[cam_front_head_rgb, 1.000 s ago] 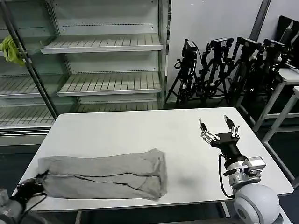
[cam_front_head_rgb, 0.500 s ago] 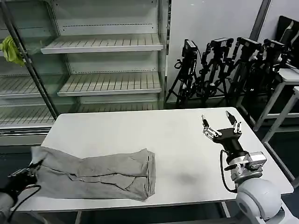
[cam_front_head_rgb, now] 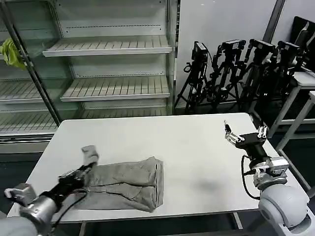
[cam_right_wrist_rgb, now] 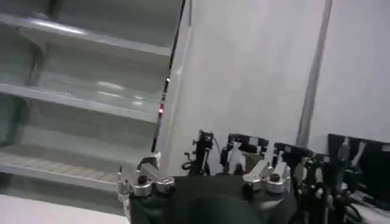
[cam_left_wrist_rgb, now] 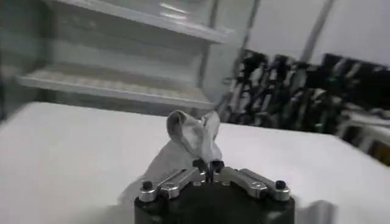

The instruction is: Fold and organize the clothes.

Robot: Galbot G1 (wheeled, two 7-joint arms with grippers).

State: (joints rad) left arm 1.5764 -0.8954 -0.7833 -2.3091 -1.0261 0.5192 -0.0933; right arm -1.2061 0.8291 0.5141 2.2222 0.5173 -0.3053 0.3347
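Observation:
A light grey shirt (cam_front_head_rgb: 127,181) lies folded lengthwise on the near left part of the white table (cam_front_head_rgb: 187,147). My left gripper (cam_front_head_rgb: 84,169) is shut on the shirt's left end, holding it up off the table above the rest of the cloth. In the left wrist view the jaws (cam_left_wrist_rgb: 207,165) pinch a raised fold of grey cloth (cam_left_wrist_rgb: 190,135). My right gripper (cam_front_head_rgb: 245,134) hangs open over the table's right side, away from the shirt, with nothing between its fingers (cam_right_wrist_rgb: 141,178).
Empty metal shelves (cam_front_head_rgb: 108,46) stand behind the table, with a yellow-green rag (cam_front_head_rgb: 11,53) hanging at the far left. Black tripods (cam_front_head_rgb: 236,69) crowd the back right. Another table (cam_front_head_rgb: 304,81) stands at the right edge.
My left gripper has lifted the shirt's left end and carried it rightward, over the rest of the shirt. The right gripper has drifted slightly to the right and up.

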